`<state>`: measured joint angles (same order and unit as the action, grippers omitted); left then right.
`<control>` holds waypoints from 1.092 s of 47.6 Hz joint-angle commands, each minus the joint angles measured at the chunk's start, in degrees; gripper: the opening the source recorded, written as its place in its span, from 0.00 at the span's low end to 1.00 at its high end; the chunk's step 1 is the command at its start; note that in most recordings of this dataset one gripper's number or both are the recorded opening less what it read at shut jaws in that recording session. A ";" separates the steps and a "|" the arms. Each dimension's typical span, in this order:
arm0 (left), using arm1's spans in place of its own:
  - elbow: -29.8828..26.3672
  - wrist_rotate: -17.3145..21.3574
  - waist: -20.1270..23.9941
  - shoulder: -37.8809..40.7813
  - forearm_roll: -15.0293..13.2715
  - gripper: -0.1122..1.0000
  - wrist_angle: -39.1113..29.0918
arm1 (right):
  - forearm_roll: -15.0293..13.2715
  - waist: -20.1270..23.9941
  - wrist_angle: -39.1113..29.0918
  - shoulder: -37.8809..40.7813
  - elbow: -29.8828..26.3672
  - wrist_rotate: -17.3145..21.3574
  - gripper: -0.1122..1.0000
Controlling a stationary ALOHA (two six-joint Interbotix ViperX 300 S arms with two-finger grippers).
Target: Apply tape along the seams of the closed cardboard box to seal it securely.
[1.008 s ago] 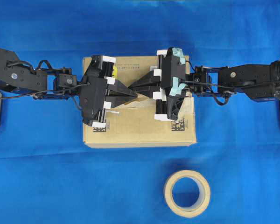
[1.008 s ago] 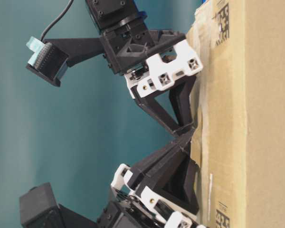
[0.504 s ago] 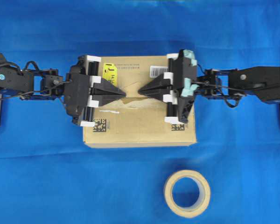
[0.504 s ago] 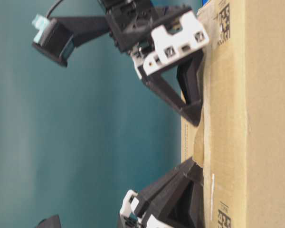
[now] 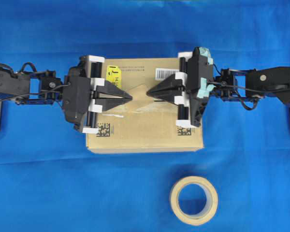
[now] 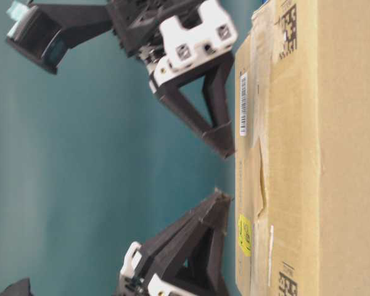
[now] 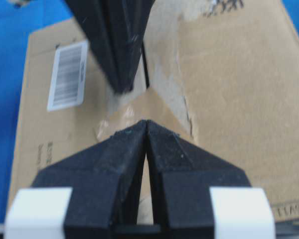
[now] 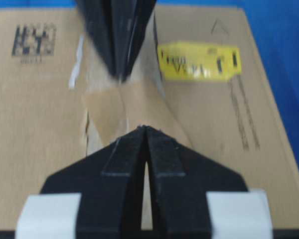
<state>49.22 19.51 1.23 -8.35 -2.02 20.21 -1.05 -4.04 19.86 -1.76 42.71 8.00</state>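
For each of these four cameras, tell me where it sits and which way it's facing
Overhead: above, looking straight down on cardboard box, tape roll, both arms.
Table-level: low, sideways along the box top; both grippers.
Left wrist: behind left gripper, facing the tape.
Right wrist: behind right gripper, facing the yellow sticker.
Shared: wrist views see each other's gripper.

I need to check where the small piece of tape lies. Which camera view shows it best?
The right wrist view: the tape lies partly hidden on the cardboard box, between both closed jaws. The left wrist view also shows it partly hidden behind the jaws. The overhead view shows it small. The table-level view shows it only edge-on.
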 commanded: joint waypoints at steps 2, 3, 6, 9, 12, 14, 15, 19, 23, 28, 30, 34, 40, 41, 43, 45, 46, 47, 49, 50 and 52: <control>-2.02 -0.09 -0.79 0.88 -0.09 0.12 0.70 | -0.26 -0.09 0.53 1.41 -3.34 -0.09 0.10; -2.11 -0.09 -0.88 1.23 -0.09 0.12 0.70 | -0.35 -0.09 0.44 1.93 -3.69 -0.09 0.10; -2.29 -0.09 -1.23 1.85 0.00 0.12 0.70 | -0.44 -0.09 0.35 3.25 -4.75 -0.09 0.10; -2.29 -0.18 -1.32 2.55 -0.09 0.12 0.70 | -0.44 -0.09 0.26 4.57 -5.71 -0.09 0.10; -2.20 -0.53 -1.41 3.16 -0.09 0.12 0.70 | -0.44 0.09 0.35 5.98 -6.50 -0.09 0.10; -2.20 -0.62 -1.41 3.52 -0.09 0.12 0.70 | -0.44 0.35 0.35 6.50 -6.94 -0.09 0.10; -2.11 -0.70 -1.49 3.69 -0.09 0.12 0.70 | -0.44 0.53 0.35 6.77 -7.03 -0.09 0.10; -2.20 -0.70 -1.85 4.57 -0.09 0.12 0.79 | -0.44 1.32 0.35 7.38 -7.29 -0.09 0.10; -2.29 -0.70 -2.02 5.27 -0.09 0.12 0.88 | -0.35 2.11 0.62 7.65 -7.03 0.35 0.10; -2.29 -0.79 -2.02 5.89 -0.09 0.12 0.97 | -0.18 2.90 0.44 7.65 -6.59 0.70 0.10; -2.20 -0.88 -2.02 5.89 -0.09 0.12 0.97 | -0.09 3.08 0.35 7.73 -6.33 0.97 0.10; -1.85 -1.05 -2.11 5.80 -0.09 0.12 0.88 | 0.26 3.52 0.35 7.73 -5.54 1.23 0.10; -1.05 -1.05 -2.29 5.27 -0.09 0.12 0.79 | 1.32 3.96 0.35 7.56 -4.22 1.23 0.10; -0.88 -1.05 -2.29 5.19 -0.09 0.12 0.70 | 1.41 4.04 0.35 7.47 -4.04 1.23 0.10; -0.35 -1.05 -2.29 4.83 -0.09 0.12 0.62 | 1.67 4.31 0.35 7.29 -3.52 1.23 0.10; 0.09 -1.05 -2.37 4.57 -0.09 0.12 0.62 | 1.76 4.48 0.35 7.03 -3.08 1.23 0.10; 0.44 -1.05 -2.29 4.39 -0.09 0.12 0.62 | 1.85 4.57 0.35 6.86 -2.81 1.23 0.10; 0.70 -1.05 -2.29 4.22 -0.09 0.12 0.62 | 1.93 4.66 0.35 6.77 -2.55 1.23 0.10; 1.58 -1.05 -2.29 3.69 -0.09 0.12 0.62 | 2.29 4.66 0.35 6.42 -1.93 1.23 0.10; 2.02 -1.05 -2.29 3.43 -0.09 0.12 0.62 | 2.55 4.66 0.35 6.15 -1.58 1.23 0.10; 2.90 -1.05 -2.29 2.81 -0.09 0.12 0.62 | 3.25 4.66 0.35 5.63 -0.62 1.23 0.10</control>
<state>51.24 18.19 -0.88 -3.87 -2.29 21.09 1.49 -0.53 20.57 5.19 40.52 9.05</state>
